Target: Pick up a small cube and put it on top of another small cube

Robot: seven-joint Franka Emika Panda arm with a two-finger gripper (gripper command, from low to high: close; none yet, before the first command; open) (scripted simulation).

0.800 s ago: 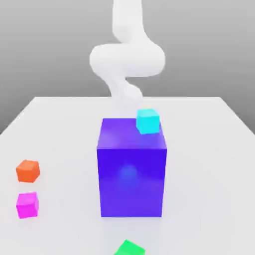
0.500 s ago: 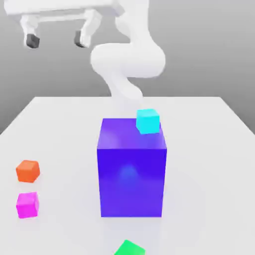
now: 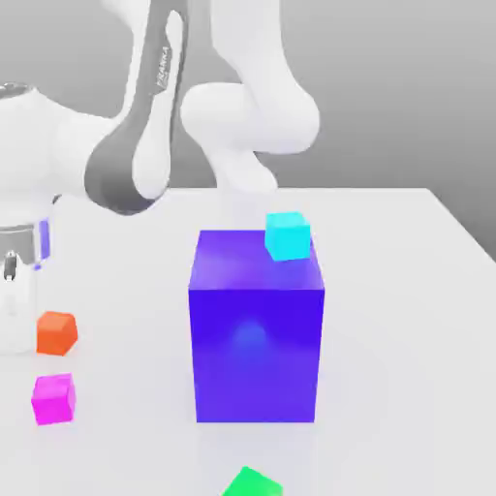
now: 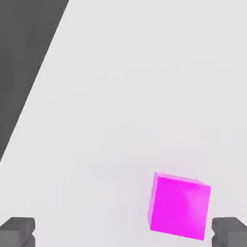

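Four small cubes on the white table (image 3: pixel 387 291) in the exterior view: orange cube (image 3: pixel 56 332), magenta cube (image 3: pixel 52 398), green cube (image 3: pixel 252 482), cyan cube (image 3: pixel 288 235). One big blue block (image 3: pixel 256 329) stands mid-table, the cyan cube sitting on its top near the far corner toward the exterior view's right. Orange and magenta are close together at the exterior view's left, orange farther back, not touching. Green is cut off by the lower picture edge, just in front of the blue block. The white arm (image 3: pixel 145 126) fills the upper left, its hand low at the exterior view's left edge beside the orange cube; the hand is partly cut off and the claw tips are hard to make out there. The blue block sits between the left pair and the rest of the table

Hand view: one cube, the magenta cube (image 4: pixel 179 206), on bare table (image 4: pixel 144 72), table edge and dark ground at one corner. Claw (image 4: pixel 123 231) apart, two dark fingertips (image 4: pixel 18 230) wide at the picture's lower corners, both cut off. The magenta cube lies between them, much nearer one fingertip, not touching, nothing held
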